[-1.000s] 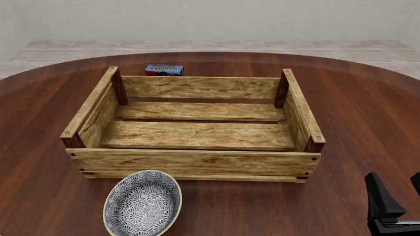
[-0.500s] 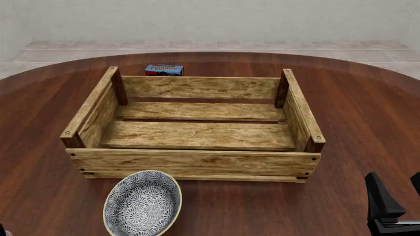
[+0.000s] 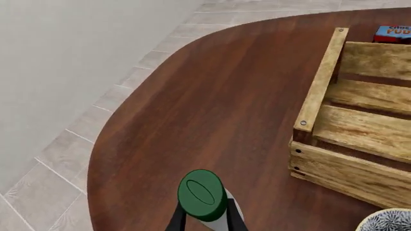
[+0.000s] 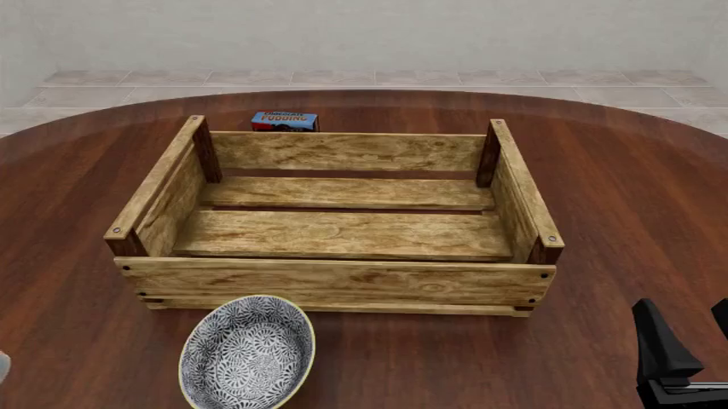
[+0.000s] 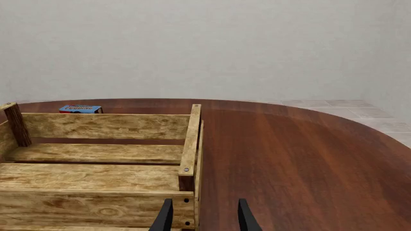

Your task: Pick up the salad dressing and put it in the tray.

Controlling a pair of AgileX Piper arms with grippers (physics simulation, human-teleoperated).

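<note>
The salad dressing [image 3: 203, 193], a white bottle with a dark green cap, sits between the fingers of my left gripper [image 3: 205, 220], which is shut on it. It is held above the table, left of the tray's [image 3: 319, 91] left wall. In the front view only a pale sliver [image 4: 2, 366] shows at the bottom left edge. The tray [image 4: 341, 277] is a large slatted wooden crate in mid-table with nothing in it. My right gripper [image 4: 684, 313] stands open near the front right, its fingers [image 5: 165, 219] empty beside the tray's [image 5: 191, 139] right corner.
A blue-white patterned bowl [image 4: 247, 351] rests just in front of the tray's front wall, left of centre. A small blue-and-red pudding box [image 4: 283, 121] stands behind the tray's back wall. The table's rounded edge runs close on the left.
A pale sliver has risen into the front view at the bottom left edge, where a dark speck showed half a second ago. The right gripper, tray, bowl and box have not moved.
</note>
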